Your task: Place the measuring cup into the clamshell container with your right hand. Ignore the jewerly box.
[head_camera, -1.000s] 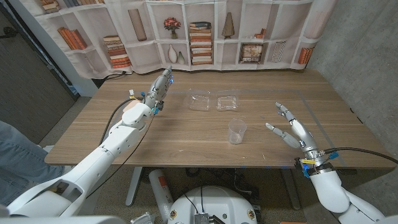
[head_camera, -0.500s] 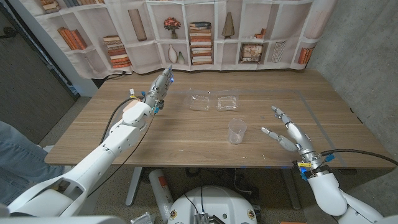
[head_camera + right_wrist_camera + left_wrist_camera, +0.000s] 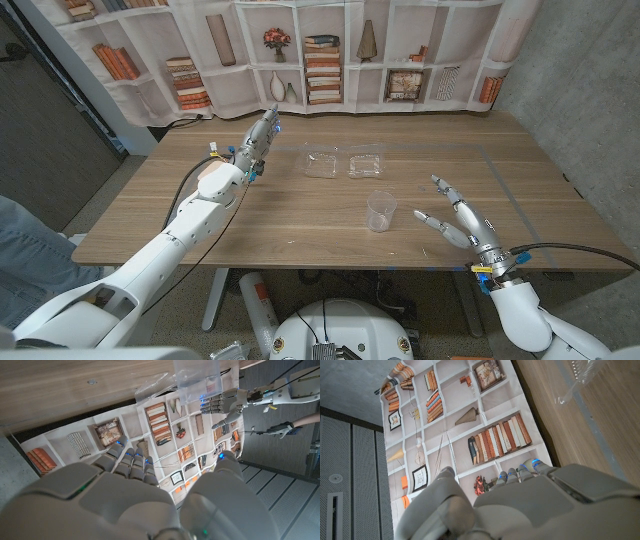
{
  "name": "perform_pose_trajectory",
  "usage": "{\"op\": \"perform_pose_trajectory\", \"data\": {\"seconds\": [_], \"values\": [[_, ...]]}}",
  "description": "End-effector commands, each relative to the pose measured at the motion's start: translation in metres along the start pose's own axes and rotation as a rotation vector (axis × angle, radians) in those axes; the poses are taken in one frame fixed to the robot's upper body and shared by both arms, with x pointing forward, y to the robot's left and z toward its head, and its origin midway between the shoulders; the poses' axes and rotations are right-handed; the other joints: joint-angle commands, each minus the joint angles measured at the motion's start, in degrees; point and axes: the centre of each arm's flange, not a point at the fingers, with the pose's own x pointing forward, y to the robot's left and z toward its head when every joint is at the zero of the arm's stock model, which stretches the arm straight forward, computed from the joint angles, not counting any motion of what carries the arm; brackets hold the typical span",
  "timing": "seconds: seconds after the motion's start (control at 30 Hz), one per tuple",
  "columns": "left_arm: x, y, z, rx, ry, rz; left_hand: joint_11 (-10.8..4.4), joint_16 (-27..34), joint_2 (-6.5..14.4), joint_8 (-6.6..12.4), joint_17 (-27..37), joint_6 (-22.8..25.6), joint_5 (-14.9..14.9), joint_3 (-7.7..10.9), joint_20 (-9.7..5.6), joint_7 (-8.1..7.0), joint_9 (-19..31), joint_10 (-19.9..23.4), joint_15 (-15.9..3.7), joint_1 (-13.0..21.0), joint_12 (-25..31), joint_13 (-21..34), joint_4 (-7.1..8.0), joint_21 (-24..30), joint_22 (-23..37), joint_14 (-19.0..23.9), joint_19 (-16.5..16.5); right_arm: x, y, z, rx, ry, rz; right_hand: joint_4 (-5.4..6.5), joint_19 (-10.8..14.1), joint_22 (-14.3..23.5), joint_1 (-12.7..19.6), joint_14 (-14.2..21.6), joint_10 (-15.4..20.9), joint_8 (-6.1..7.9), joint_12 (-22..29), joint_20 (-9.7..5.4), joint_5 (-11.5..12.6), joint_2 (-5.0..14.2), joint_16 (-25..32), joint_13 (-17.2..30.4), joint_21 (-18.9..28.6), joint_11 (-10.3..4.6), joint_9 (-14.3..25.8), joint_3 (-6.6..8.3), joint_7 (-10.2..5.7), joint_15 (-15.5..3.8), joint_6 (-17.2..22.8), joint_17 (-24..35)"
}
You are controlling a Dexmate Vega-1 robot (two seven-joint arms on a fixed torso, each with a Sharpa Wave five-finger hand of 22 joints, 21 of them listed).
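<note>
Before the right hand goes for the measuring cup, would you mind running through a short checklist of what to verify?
1. Right hand holds nothing, fingers spread: ok.
2. Measuring cup stands upright on the table, apart from the right hand: ok.
3. Path from right hand to cup looks free of other things: ok.
4. Clamshell container lies open beyond the cup: ok, though its clear plastic makes the edges hard to read.
5. Left hand is off to the side of the container, away from the cup: ok.
6. Whether the cup fits one half of the container: cannot tell.
</note>
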Motion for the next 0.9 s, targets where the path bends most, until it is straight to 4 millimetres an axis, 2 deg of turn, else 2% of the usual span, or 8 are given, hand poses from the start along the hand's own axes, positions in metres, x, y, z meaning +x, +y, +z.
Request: {"op": "perform_pose_trajectory", "data": {"seconds": [0.03, 0.9], "values": [[0.002, 0.0, -0.001, 0.003, 0.011, -0.01, -0.32, 0.3, 0.6, 0.11, 0.3, -1.9, -0.1, -0.19, -1.63, -0.54, 0.3, -3.1, 0.05, 0.2, -0.3, 0.2, -0.11, 0.2, 0.2, -8.5, -11.9, -0.002, 0.008, 0.003, -0.02, 0.003, 0.01, -0.28, 0.7, 0.2, 0.9, 0.1, 0.1, 0.09, 0.3, -0.97, 0.7, -0.02, -0.1, 0.1, -0.2, 0.16, 0.3, -0.24, 0.18, 0.17, -0.2, 0.2], [0.0, 0.001, -0.004, 0.034, 0.03, -0.011, -0.43, 0.3, 0.7, 0.05, 0.4, -2.0, -0.2, -0.43, -1.66, -0.54, 0.3, -3.0, 0.31, 0.2, -0.2, 0.2, -0.11, 0.2, 0.3, -8.3, -12.0, 0.004, 0.022, 0.01, -0.003, -0.034, 0.086, -0.63, 1.1, 0.2, 1.6, 0.2, 0.1, 0.26, 0.4, -0.62, 2.0, 0.37, 0.0, 0.1, -1.1, 0.23, 0.3, -0.73, 0.06, -0.06, -0.1, 0.2]]}}
